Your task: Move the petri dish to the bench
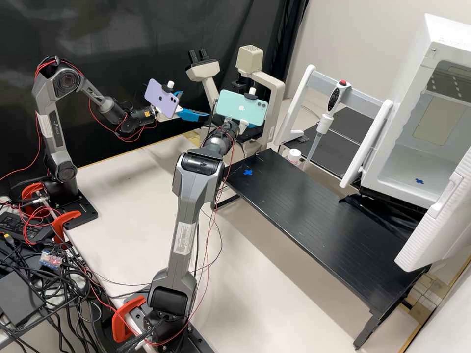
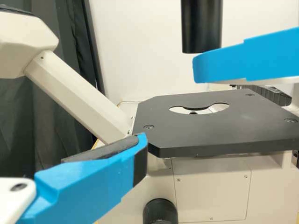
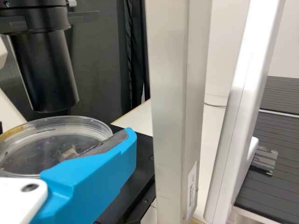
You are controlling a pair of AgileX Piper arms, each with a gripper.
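Note:
In the high view my left gripper (image 1: pixel 195 107) is near the microscope at the back, and my right gripper (image 1: pixel 252 126) is beside the microscope, largely hidden by the teal phone. The left wrist view has my left gripper (image 2: pixel 169 107) open and empty, facing the black microscope stage (image 2: pixel 224 133). The clear petri dish (image 3: pixel 56 126) is below the black cylinder in the right wrist view, partly covered by my right gripper (image 3: pixel 88 182); whether it is held or resting cannot be told. The bench (image 1: pixel 314 211) is the black raised surface in the high view.
A light grey post (image 3: pixel 173 107) stands close by my right gripper. The high view has a pipette (image 1: pixel 326 117) on a white-framed stand behind the bench, a small white container (image 1: pixel 294 156) by its back edge, and an open white incubator (image 1: pixel 417 162) at the right.

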